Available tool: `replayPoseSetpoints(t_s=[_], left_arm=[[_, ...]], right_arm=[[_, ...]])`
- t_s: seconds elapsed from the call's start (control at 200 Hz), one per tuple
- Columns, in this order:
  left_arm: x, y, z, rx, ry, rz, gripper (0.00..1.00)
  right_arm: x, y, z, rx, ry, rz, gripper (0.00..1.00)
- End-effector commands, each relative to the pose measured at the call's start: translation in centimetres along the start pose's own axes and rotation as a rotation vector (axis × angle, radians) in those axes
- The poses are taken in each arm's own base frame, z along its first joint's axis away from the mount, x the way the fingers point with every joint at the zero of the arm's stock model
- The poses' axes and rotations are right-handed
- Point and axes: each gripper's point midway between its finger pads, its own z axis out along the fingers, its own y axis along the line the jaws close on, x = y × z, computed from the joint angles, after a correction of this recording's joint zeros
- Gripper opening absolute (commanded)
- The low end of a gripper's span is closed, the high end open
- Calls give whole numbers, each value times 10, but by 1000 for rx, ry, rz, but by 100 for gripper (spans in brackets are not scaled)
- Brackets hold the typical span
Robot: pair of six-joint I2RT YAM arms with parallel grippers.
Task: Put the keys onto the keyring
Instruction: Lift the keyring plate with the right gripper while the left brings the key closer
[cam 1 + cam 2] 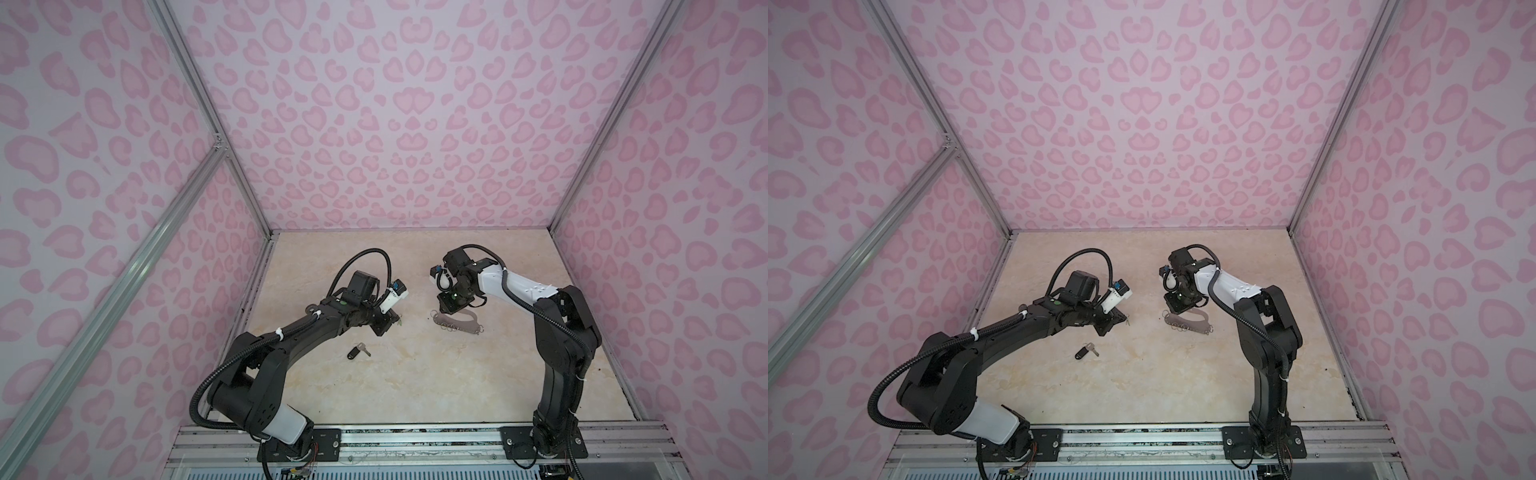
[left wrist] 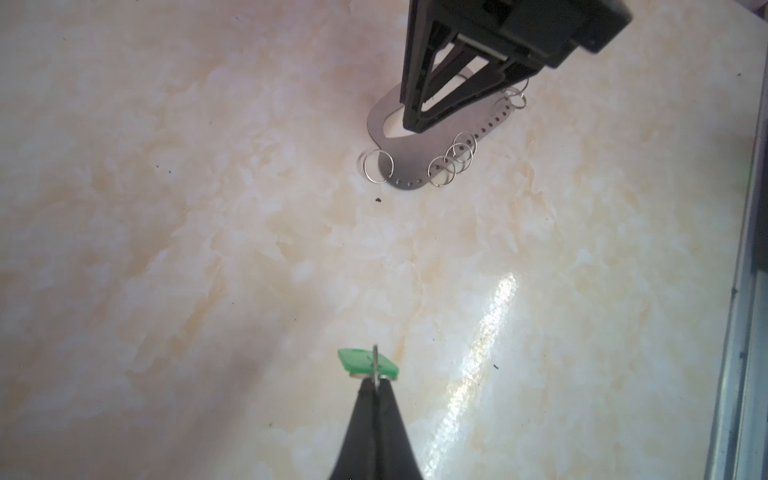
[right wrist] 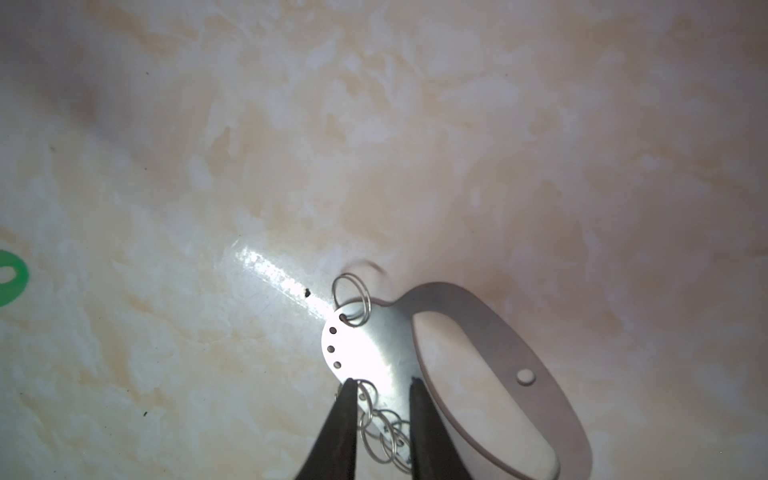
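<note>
My left gripper (image 2: 376,384) is shut on a silver key with a green tag (image 2: 365,363) and holds it above the marble table, left of the keyring (image 1: 457,326). A second key with a black tag (image 1: 358,351) (image 1: 1086,351) lies on the table near the left arm. The keyring (image 2: 415,166) is a flat grey plate with a large cutout, lying flat, with several wire rings (image 3: 351,297) along its holed edge. My right gripper (image 3: 383,381) is just above it. The jaws stand a little apart, both above the plate.
Pink patterned walls (image 1: 374,124) close the table in on three sides. A metal frame rail (image 2: 739,332) runs along the table edge. Both arm bases stand on the rail at the front (image 1: 415,440). Small dark specks (image 2: 378,200) dot the marble.
</note>
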Motion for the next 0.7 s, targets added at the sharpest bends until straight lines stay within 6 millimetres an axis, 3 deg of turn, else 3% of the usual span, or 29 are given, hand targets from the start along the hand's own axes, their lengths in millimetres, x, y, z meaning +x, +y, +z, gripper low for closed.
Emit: replayPoseSetpoints(t_s=[0.0, 0.695], left_arm=[[9, 3, 9, -11, 70, -6, 3], [11, 5, 44, 14, 207, -46, 5]], right_arm=[[4, -2, 1, 9, 12, 2, 24], [12, -5, 7, -8, 26, 17, 25]])
